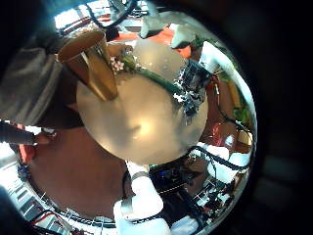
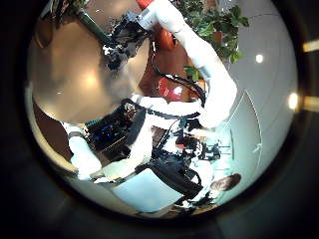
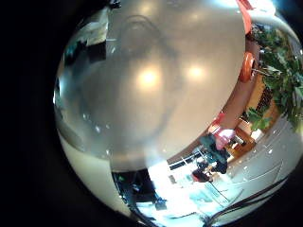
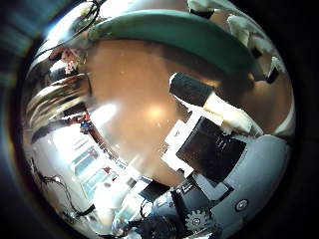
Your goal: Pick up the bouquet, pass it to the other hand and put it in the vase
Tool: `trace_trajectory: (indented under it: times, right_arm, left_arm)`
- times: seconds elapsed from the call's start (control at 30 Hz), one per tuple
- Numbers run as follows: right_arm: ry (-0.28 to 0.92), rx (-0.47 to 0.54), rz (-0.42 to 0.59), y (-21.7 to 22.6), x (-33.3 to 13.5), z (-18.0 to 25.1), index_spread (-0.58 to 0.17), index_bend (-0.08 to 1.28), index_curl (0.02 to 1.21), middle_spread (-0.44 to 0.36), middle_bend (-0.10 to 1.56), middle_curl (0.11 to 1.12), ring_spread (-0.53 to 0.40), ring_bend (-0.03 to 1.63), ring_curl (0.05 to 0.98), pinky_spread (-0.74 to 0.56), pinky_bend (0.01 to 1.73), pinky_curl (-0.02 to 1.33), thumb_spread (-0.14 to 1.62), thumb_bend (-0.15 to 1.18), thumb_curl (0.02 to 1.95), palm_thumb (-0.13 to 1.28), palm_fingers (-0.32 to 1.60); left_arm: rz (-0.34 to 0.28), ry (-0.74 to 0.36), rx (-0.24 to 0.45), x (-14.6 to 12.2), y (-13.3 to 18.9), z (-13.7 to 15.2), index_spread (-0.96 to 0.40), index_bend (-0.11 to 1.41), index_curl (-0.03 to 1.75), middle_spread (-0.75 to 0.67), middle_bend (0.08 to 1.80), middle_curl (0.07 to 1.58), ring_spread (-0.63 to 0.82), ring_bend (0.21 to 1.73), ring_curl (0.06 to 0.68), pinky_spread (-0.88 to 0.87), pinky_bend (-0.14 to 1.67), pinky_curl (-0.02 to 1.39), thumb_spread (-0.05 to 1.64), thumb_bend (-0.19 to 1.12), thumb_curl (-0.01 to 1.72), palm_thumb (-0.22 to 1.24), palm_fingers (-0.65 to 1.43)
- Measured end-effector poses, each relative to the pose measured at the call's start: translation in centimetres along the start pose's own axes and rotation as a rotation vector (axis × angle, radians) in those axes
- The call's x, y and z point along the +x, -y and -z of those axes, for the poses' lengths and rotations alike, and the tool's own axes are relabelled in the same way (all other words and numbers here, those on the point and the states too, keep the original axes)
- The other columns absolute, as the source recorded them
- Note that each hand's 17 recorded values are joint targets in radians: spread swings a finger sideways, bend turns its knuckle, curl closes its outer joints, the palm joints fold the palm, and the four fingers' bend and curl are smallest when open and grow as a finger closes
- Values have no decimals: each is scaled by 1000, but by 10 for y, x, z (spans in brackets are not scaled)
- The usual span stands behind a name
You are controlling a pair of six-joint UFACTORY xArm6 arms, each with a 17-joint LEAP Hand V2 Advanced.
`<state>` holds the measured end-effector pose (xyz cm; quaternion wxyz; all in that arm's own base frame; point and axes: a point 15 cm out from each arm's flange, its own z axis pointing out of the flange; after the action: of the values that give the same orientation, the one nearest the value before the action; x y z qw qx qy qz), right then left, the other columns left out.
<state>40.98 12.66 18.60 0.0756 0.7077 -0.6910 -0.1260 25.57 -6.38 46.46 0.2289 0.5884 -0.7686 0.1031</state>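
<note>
Bouquet points its blooms toward the vase — right hand open over the stem end; left hand released, above the surface.

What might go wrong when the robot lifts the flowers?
The bouquet lies on the table with its flowers right beside the tall vase, so lifting it might knock the vase over. The right hand is at the thin stem end, so the bouquet may slip or tip.

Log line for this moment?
bouquet: lying on table beside vase | right hand: over stem | handover: not yet done
</note>
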Motion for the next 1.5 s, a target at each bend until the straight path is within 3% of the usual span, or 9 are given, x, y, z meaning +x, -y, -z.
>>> trace_trajectory:
  times: [0.23, 0.47, 0.77, 1.5]
  right_arm:
    - [8, 38, 26, 8, -16, 18, -420, 236, 776, -202, 808, 747, -220, 1204, 546, -534, 958, 631, 1045, -27, 443, 559, 760]
    - [-11, -12, 43, 16, -26, 17, -421, 200, 801, -196, 773, 762, -217, 1193, 544, -535, 947, 616, 1047, -25, 442, 557, 757]
    - [11, 3, -33, 11, 18, 37, -414, 177, 810, -196, 746, 787, -220, 1189, 545, -527, 944, 605, 1050, -31, 435, 540, 711]
    - [-4, -114, -58, -17, 32, -14, -408, 185, 799, -198, 711, 820, -220, 1183, 538, -524, 976, 577, 1061, -23, 423, 528, 735]
  left_arm:
    - [0, -1, -4, -1, 0, -1, 199, 180, 357, 453, 194, 337, 583, 532, 193, 501, 188, 295, 1067, -24, 335, 342, 137]
    - [4, 4, 4, -2, -2, 2, 199, 180, 357, 453, 194, 337, 583, 531, 194, 501, 188, 295, 1067, -24, 336, 342, 137]
    - [5, -4, 8, -7, -1, 4, 199, 180, 357, 453, 194, 337, 583, 530, 195, 501, 188, 295, 1067, -24, 336, 342, 137]
    - [7, -6, 3, -6, 0, 3, 200, 181, 359, 453, 194, 337, 583, 529, 197, 502, 188, 289, 1067, -24, 337, 342, 136]
